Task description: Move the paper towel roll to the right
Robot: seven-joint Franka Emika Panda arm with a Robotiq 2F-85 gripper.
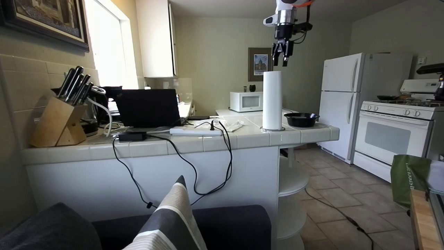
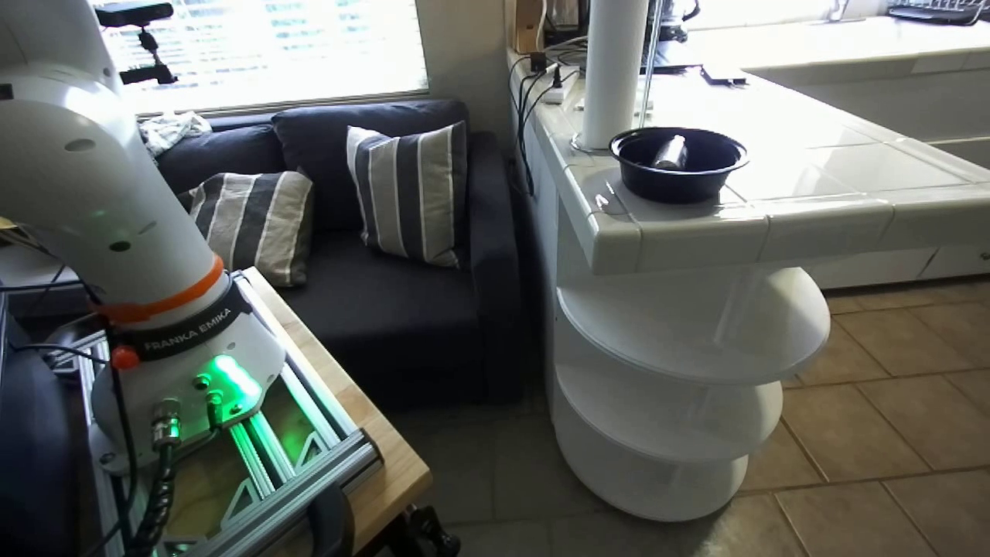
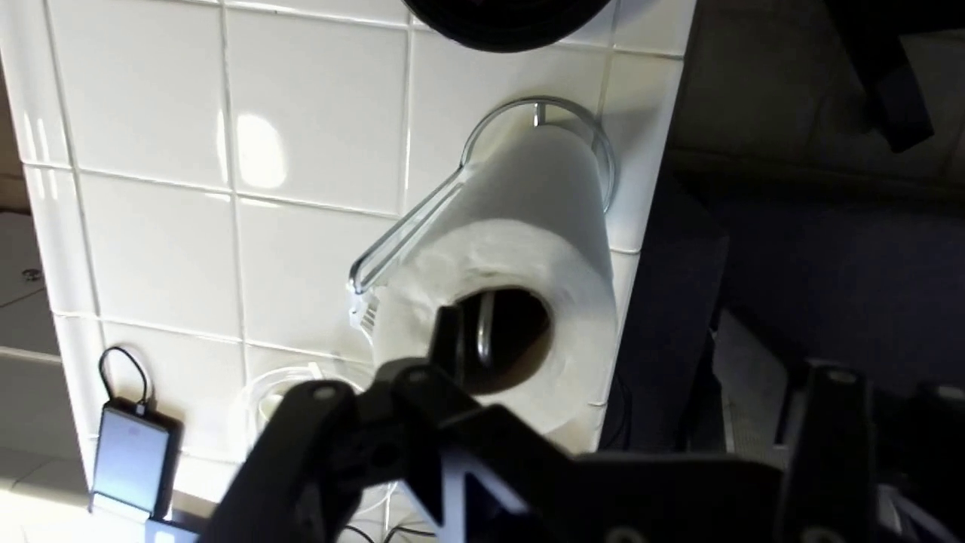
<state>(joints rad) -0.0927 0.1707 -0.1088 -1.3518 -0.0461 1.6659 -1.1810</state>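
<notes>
On white tile a pan holds a silvery cylinder, the tool gaping above the paper towel roll.

In an exterior view, plain white is seen on the paper towel roll at two o'clock, black on the gripper between one and two, and on the round pan at three. The green bag between three and four is lettered in white. In an exterior view, the cushion between ten and eleven is striped in charcoal, beige and white; the white robot arm is ringed in orange at nine. In the wrist view, the white countertop is gridded with grey lines.
</notes>
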